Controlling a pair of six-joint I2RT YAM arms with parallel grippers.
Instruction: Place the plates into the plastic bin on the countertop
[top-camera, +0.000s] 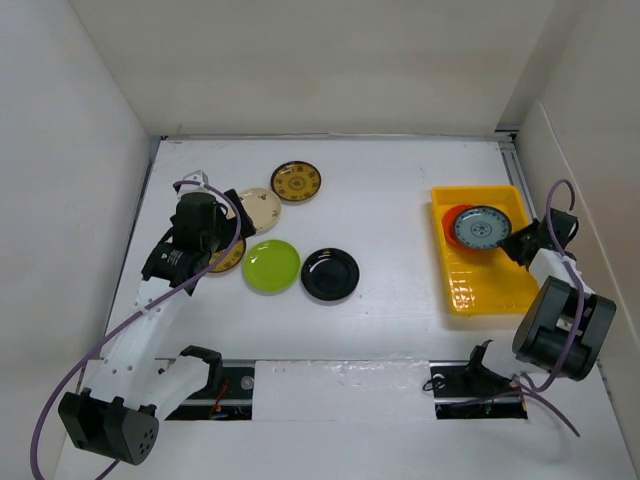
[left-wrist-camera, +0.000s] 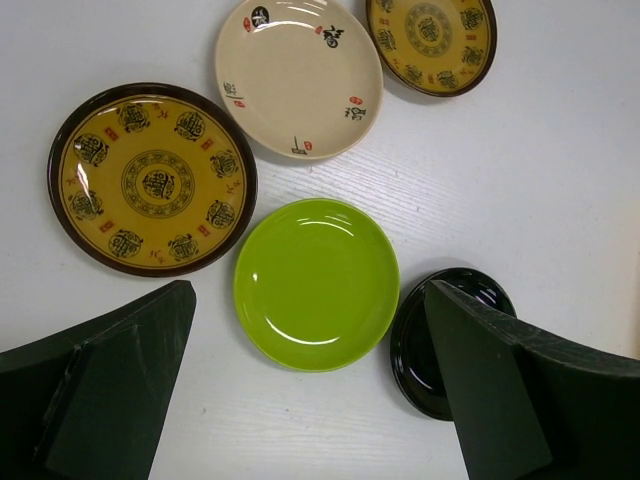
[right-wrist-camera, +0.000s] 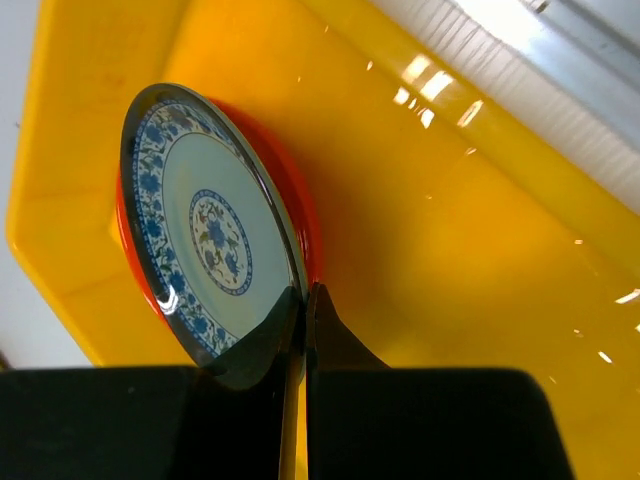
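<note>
Left side: the left claw (top-camera: 215, 235) hangs above the loose plates with its jaws spread wide and nothing in them. In the wrist view it sits over the lime green plate (left-wrist-camera: 316, 283). Its right finger (left-wrist-camera: 500, 390) overlaps the black plate (left-wrist-camera: 415, 350), which lies just beside the green one.

Five plates remain on the white surface (top-camera: 400, 200):
- a brown-and-yellow plate (left-wrist-camera: 152, 178), partly hidden under the arm in the top view
- a cream plate (left-wrist-camera: 298, 75)
- a second brown-and-yellow plate (top-camera: 296, 181), farthest back
- the green plate
- the black plate

Right side: the yellow bin (top-camera: 490, 290) holds an orange plate (right-wrist-camera: 300, 215) with a blue-patterned plate (top-camera: 481, 227) on it. The right claw (right-wrist-camera: 305, 295) is pinched almost closed on the rim of the patterned plate. That plate looks tilted, leaning on the orange one rather than lying flat. Whether a second orange plate lies beneath cannot be told.

Risks:
- If the left claw descends as aligned, its right finger is likely to strike or shove the black plate.
- The green plate lies flat and shallow, so the fingers may skid over its rim instead of gripping it.
- If the patterned plate is released while tilted, it may slide or clatter off the orange plate.
- Withdrawing the right claw with its fingers not fully clear could drag the patterned plate toward the bin wall.
</note>
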